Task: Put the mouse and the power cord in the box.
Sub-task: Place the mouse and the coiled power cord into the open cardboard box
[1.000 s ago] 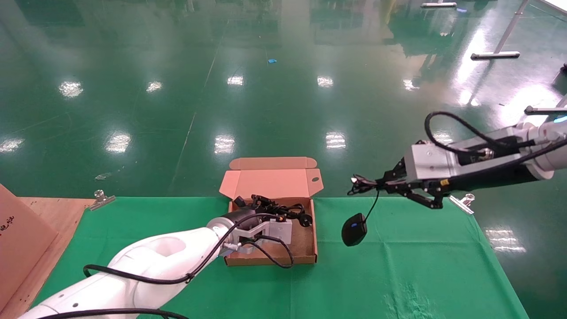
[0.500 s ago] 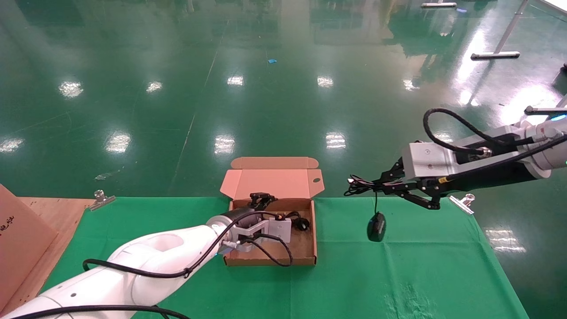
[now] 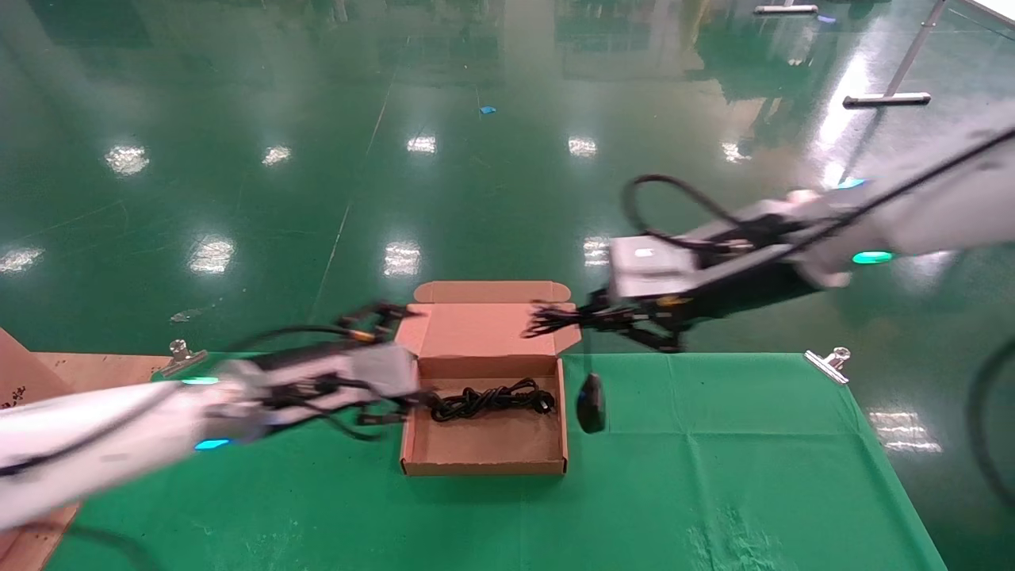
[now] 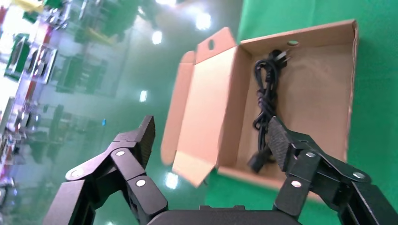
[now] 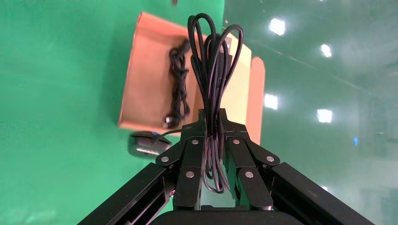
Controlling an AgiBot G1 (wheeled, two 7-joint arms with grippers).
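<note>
One mouse [image 3: 591, 403] dangles below the right tool [image 3: 547, 319].

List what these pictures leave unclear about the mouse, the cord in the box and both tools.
- Mouse: head view shows it blurred and edge-on, hanging beside the box; lettering unreadable, cloth contact uncertain.
- Power cord: left wrist view, near end hidden behind a fingertip.
- Left tool: head view, smeared by motion.
- Right tool: right wrist view, cable loops cover the pads.

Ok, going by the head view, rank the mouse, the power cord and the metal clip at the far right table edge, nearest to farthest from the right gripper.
1. Mouse, hanging just below the right gripper, beside the box.
2. Power cord, inside the box, toward the left.
3. Metal clip, far right table edge.
</note>
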